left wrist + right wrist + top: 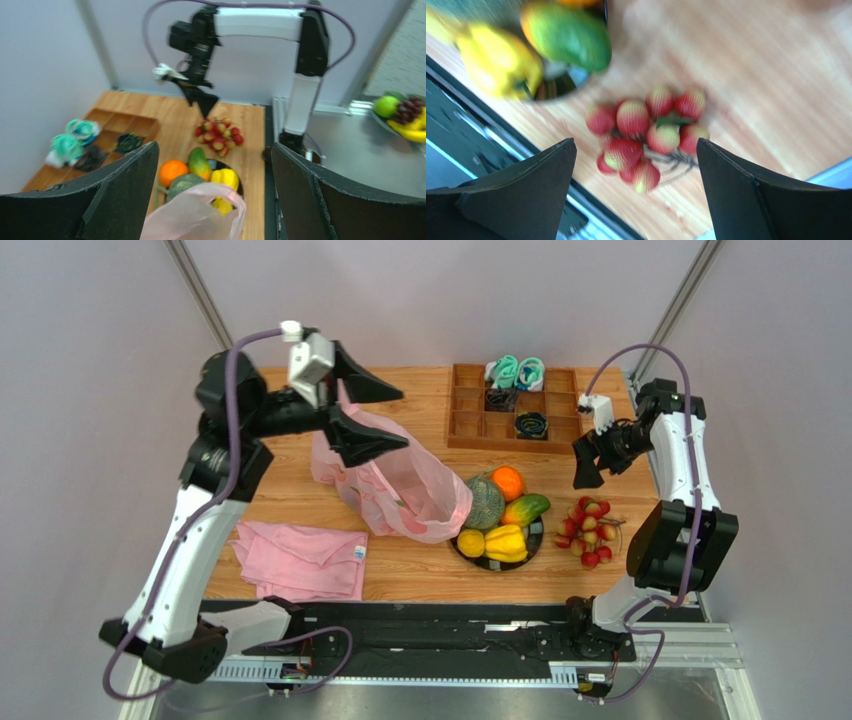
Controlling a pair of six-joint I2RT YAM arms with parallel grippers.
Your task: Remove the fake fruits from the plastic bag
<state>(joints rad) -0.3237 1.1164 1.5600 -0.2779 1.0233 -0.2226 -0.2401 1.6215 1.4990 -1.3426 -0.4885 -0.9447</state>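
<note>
The bench [400,578] and tray [465,406] are grained wood. The bag [400,480] is thin, crinkly, translucent plastic; the folded cloth [300,560] is matt; the fruits [506,541] are smooth and glossy.

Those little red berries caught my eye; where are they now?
In the overhead view the red berries lie on the table at its right side, just right of the black plate, near the open right gripper.

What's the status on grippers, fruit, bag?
Left gripper open over bag. Right gripper open above berries. Melon, orange on plate at bag mouth. Nothing in the way.
</note>
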